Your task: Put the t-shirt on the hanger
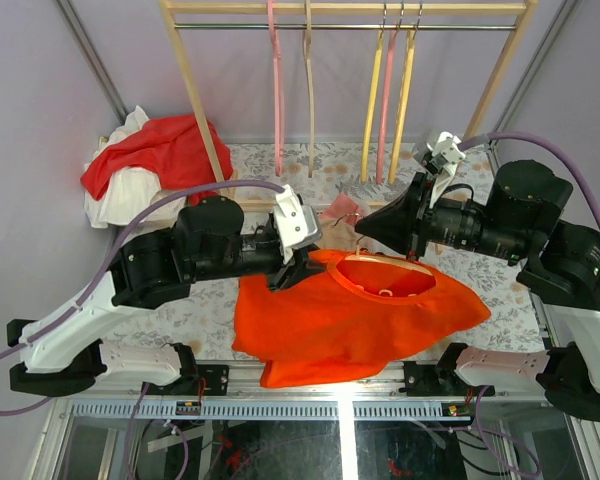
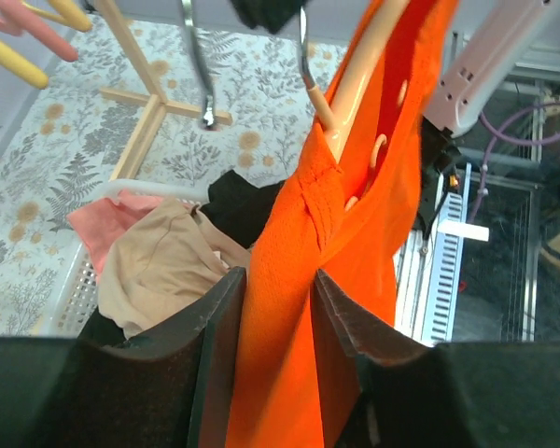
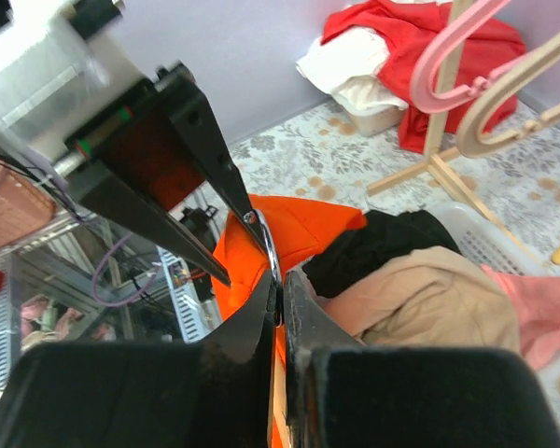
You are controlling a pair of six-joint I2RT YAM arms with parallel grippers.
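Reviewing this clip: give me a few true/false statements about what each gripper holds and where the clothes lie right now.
1. The left gripper is partly open around the t-shirt. True.
2. The right gripper holds the hanger by its wavy lower bar. False: it pinches the silver hook.
3. The hanger is partly inside the t-shirt. True.
4. The red cloth hangs on the wooden rack. False: it lies heaped on white cloth beside the rack.
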